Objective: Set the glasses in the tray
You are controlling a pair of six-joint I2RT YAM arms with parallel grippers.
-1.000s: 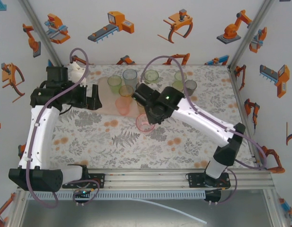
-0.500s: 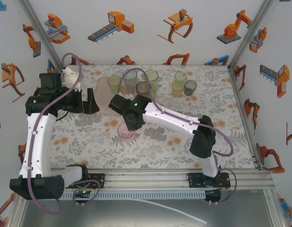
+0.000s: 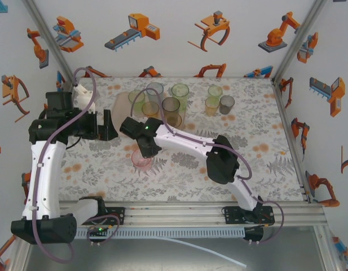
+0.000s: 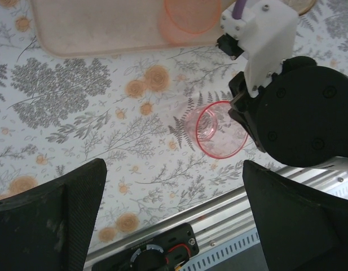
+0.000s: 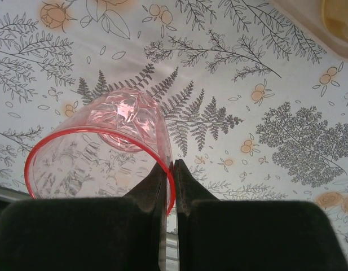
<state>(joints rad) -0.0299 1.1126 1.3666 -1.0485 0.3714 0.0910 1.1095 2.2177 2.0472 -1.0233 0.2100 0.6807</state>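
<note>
My right gripper (image 5: 169, 169) is shut on the rim of a pink glass (image 5: 100, 152), one finger inside and one outside. The glass hangs tilted above the flowered cloth, left of centre (image 3: 142, 160), and appears in the left wrist view (image 4: 219, 131) below the right wrist housing. The pale pink tray (image 3: 123, 105) lies at the back left with a green glass (image 3: 136, 97), an orange glass (image 3: 150, 109) and others on or beside it. Its rim (image 4: 95, 39) and an orange glass (image 4: 190, 14) top the left wrist view. My left gripper (image 3: 110, 125) hovers open left of the tray, nothing between its fingers (image 4: 49, 220).
A brown glass (image 3: 171, 104) and a green glass (image 3: 180, 91) stand on the right part of the tray. Three more glasses, green (image 3: 215, 91), yellow (image 3: 211, 104) and grey (image 3: 227, 104), stand at the back right. The aluminium rail (image 3: 174, 210) runs along the near edge.
My right arm has swung left and slightly nearer with the pink glass in its grip. The left arm has drawn back a little to the left, staying open.
</note>
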